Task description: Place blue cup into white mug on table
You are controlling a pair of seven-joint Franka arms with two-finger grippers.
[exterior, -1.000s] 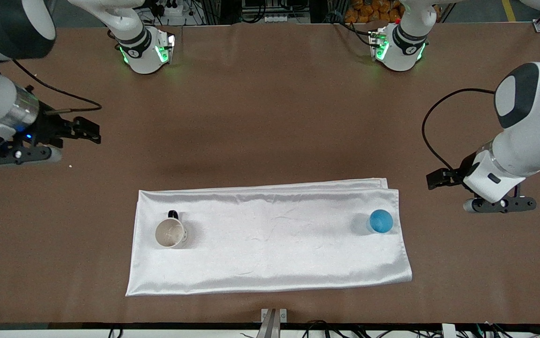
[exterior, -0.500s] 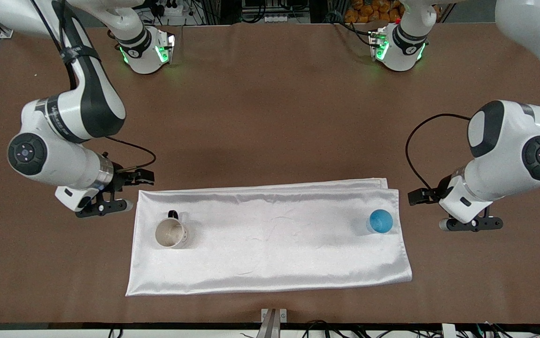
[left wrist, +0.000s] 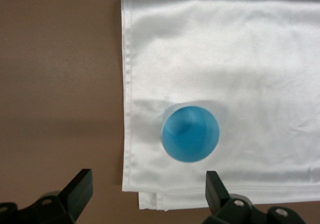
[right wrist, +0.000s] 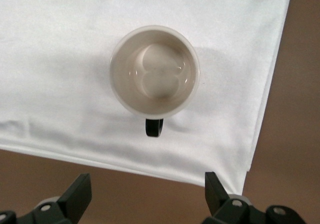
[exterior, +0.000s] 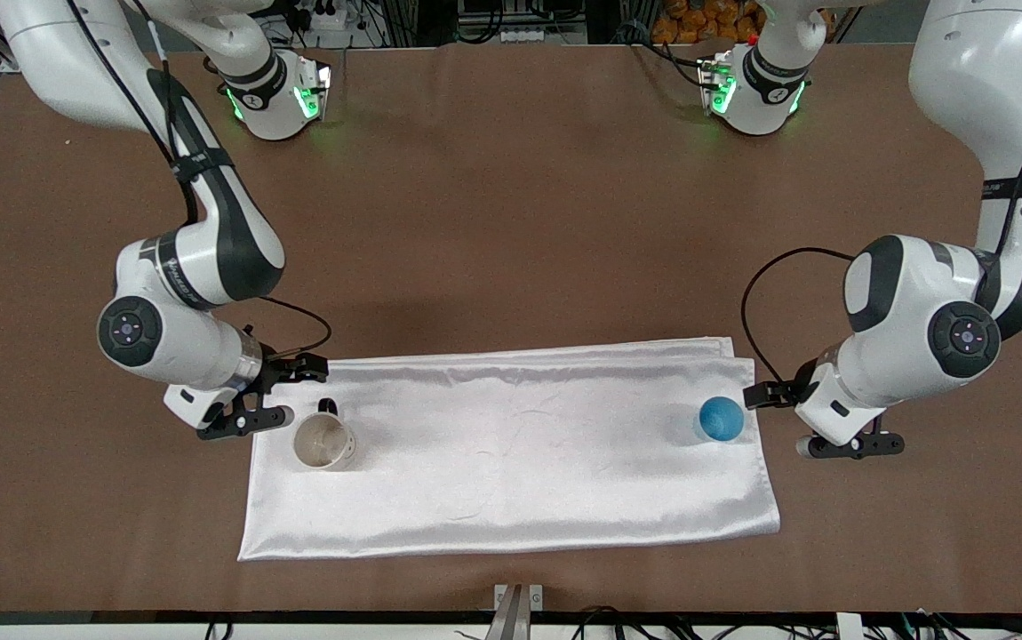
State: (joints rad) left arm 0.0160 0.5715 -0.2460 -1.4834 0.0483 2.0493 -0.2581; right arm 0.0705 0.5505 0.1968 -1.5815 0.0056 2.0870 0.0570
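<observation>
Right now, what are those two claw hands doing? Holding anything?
Left gripper: open, empty, beside the blue cup.
Right gripper: open, empty, beside the white mug.

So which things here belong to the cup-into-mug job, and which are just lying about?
Part of the job:
- blue cup, upright on the cloth
- white mug, upright, empty
- left gripper, open, beside the cup
- right gripper, open, beside the mug
- table

Just there:
- white cloth, under both
</observation>
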